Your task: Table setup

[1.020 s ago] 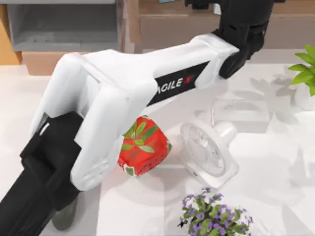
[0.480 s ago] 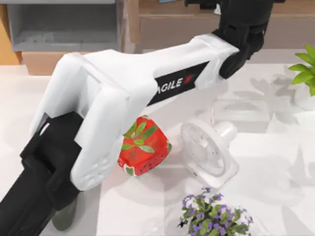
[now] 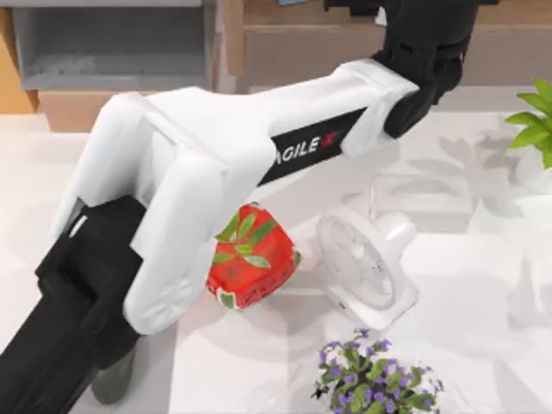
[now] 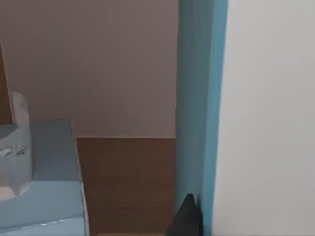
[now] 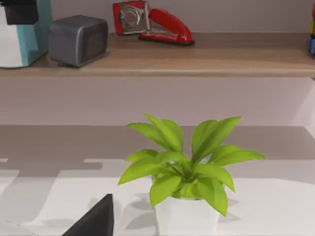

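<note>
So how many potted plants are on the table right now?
2. A purple-flowered plant sits at the table's near edge, below the white fan; a green leafy plant in a white pot stands at the right edge. The arm may hide others.

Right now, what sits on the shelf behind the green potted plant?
In the right wrist view, the shelf above the green potted plant holds a red stapler, a grey box and a blue-and-white object; its far end is cropped.

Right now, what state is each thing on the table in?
White desk fan: standing upright on the table, grille facing sideways.
Red strawberry-print box: resting flat, partly under the left arm.
Clear plastic box: upright, beside the fan.
Purple flower plant: upright.
Green leafy plant in white pot: upright.
</note>
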